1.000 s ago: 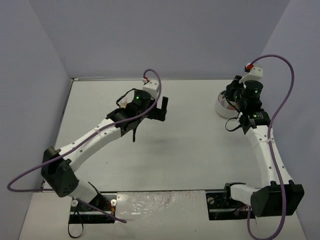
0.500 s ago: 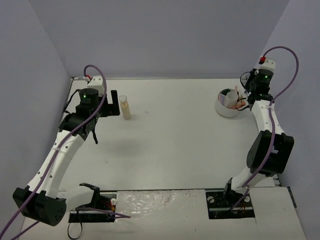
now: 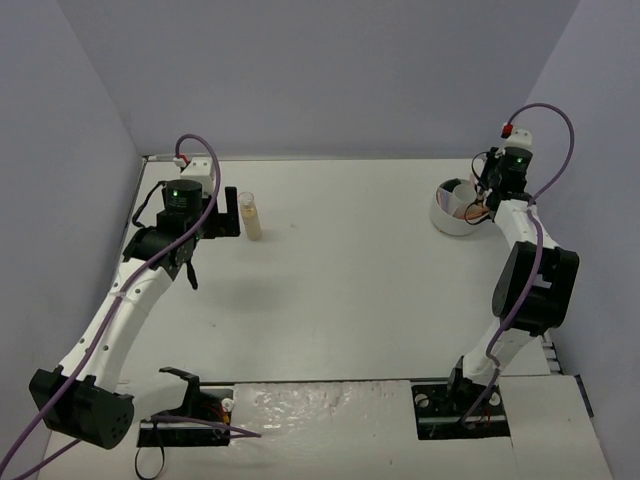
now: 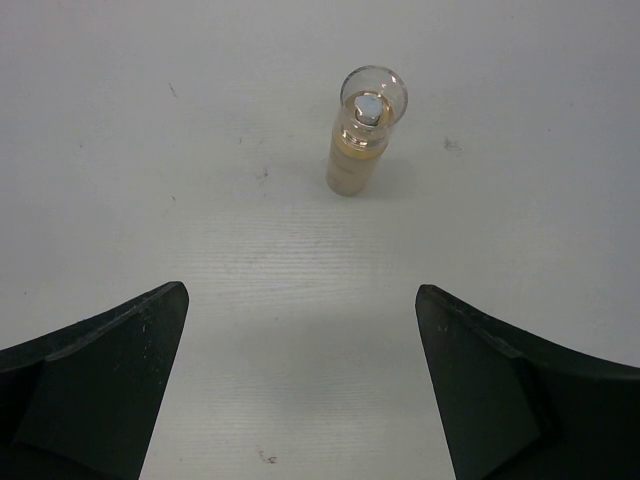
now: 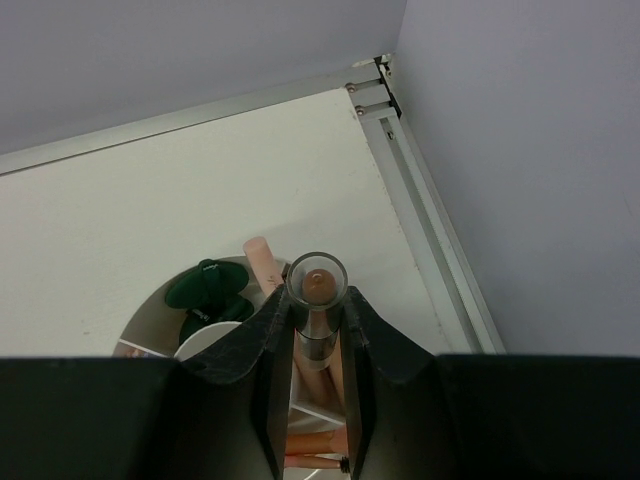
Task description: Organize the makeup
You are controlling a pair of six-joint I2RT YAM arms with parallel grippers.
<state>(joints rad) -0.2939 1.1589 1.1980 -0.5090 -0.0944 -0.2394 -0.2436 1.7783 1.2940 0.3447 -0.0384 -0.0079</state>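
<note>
A small clear bottle (image 3: 249,215) of beige liquid stands upright on the white table at the far left. In the left wrist view the bottle (image 4: 362,140) is ahead of my left gripper (image 4: 300,300) and slightly to the right. That gripper (image 3: 227,211) is open with nothing between its fingers. My right gripper (image 5: 317,310) is shut on a clear-capped tube (image 5: 317,282) with a brownish tip, held upright over the white divided bowl (image 5: 145,325). Dark green discs (image 5: 205,290) and a pink stick (image 5: 260,256) lie in the bowl. From above, the right gripper (image 3: 483,200) hangs over the bowl (image 3: 445,222).
The bowl stands at the far right near the back corner, close to the metal rail (image 5: 425,230) along the table's right edge and the lilac wall. Purple cables loop off both arms.
My left arm has swung from mid-table to the far left, and the beige bottle now shows beside its open fingers. The right arm has stretched out, its gripper still over the bowl.
</note>
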